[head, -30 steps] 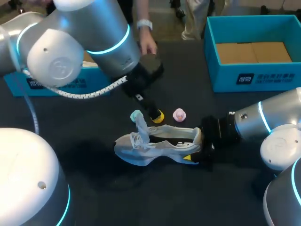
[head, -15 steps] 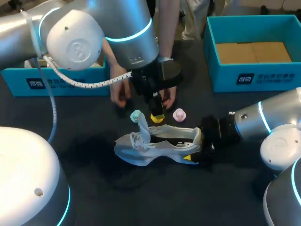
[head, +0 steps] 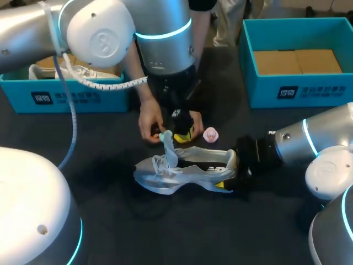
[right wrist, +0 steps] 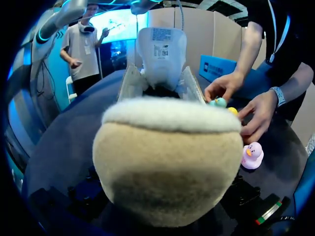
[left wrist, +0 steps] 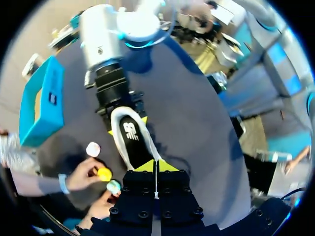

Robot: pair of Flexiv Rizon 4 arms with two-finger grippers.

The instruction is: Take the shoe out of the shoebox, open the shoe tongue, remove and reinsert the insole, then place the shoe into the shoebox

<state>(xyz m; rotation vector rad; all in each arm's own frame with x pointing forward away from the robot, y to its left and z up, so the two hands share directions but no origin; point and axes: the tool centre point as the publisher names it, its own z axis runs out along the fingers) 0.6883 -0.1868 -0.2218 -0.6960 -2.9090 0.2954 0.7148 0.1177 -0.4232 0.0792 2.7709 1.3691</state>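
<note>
R gripper (left wrist: 127, 125) clamps shoe (head: 185, 168) by heel on table (head: 110, 221), prob. to steady it; L gripper (head: 183, 134) hangs closed beside upright tongue (head: 167, 146), prob. to reach inside.

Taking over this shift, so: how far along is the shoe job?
Done: the shoe is out on the table, tongue raised. In hand: the right hand grips its heel; the left hand is close over it. Left: insole out and in, then into the shoebox.
</note>
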